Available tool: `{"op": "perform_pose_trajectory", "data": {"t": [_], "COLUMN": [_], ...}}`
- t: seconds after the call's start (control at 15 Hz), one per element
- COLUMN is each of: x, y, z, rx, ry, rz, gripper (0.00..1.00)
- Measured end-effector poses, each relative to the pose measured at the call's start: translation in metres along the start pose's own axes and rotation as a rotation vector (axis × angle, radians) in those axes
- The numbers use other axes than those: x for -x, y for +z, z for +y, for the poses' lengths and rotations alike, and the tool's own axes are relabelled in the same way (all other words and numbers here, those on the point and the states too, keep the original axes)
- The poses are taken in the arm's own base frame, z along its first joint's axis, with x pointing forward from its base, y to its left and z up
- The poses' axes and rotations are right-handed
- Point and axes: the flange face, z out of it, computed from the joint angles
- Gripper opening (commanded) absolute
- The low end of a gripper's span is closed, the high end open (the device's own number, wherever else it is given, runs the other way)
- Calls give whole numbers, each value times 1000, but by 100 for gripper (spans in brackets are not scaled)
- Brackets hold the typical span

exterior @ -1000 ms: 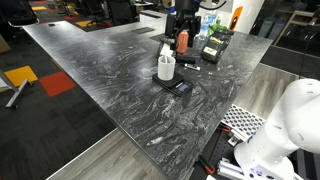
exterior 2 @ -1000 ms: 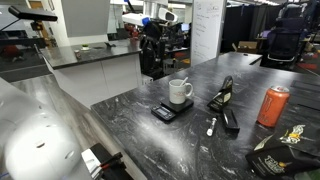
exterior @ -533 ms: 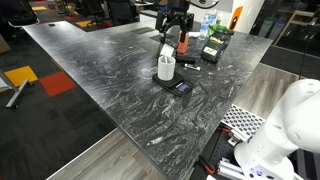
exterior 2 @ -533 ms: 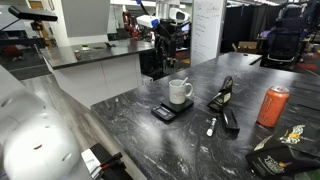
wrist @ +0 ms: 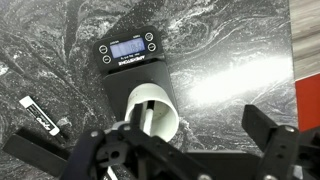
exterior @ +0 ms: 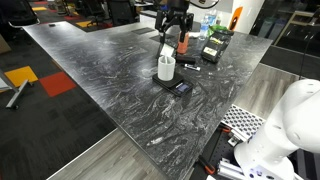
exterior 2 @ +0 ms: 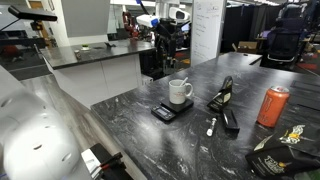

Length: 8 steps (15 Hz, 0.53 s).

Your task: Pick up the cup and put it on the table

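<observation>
The white cup (exterior: 166, 68) stands on a small black digital scale (exterior: 177, 86) on the dark marble table (exterior: 110, 80). It also shows in an exterior view (exterior 2: 179, 92), on the scale (exterior 2: 165, 112). My gripper (exterior: 172, 30) hangs open and empty above and behind the cup, clear of it, and it also shows in an exterior view (exterior 2: 167, 45). In the wrist view the cup (wrist: 152, 108) lies below the scale's display (wrist: 130, 51). It sits left of the middle between my open fingers (wrist: 160, 142).
An orange-red can (exterior 2: 273, 105) (exterior: 183, 42) stands near the cup. A white marker (exterior 2: 211, 126) and black devices (exterior 2: 225, 98) lie beside the scale. A black bag with yellow print (exterior 2: 285, 150) lies further off. The table edge (exterior 2: 110, 105) is near the scale.
Over the last second my gripper moved closer to the cup. In the last half second nothing has visibly moved.
</observation>
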Motion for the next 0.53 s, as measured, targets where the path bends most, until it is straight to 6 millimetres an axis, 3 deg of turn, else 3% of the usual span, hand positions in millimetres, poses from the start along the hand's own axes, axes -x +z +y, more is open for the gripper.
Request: {"op": "perform_pose_trajectory", "data": {"t": [0.27,0.53], "x": [0,-3], "y": [0,-10], "z": [2,17], "rx": [0,-10], "ry": [2,-8], "rz": [-2,-1], "gripper": [100,100]}}
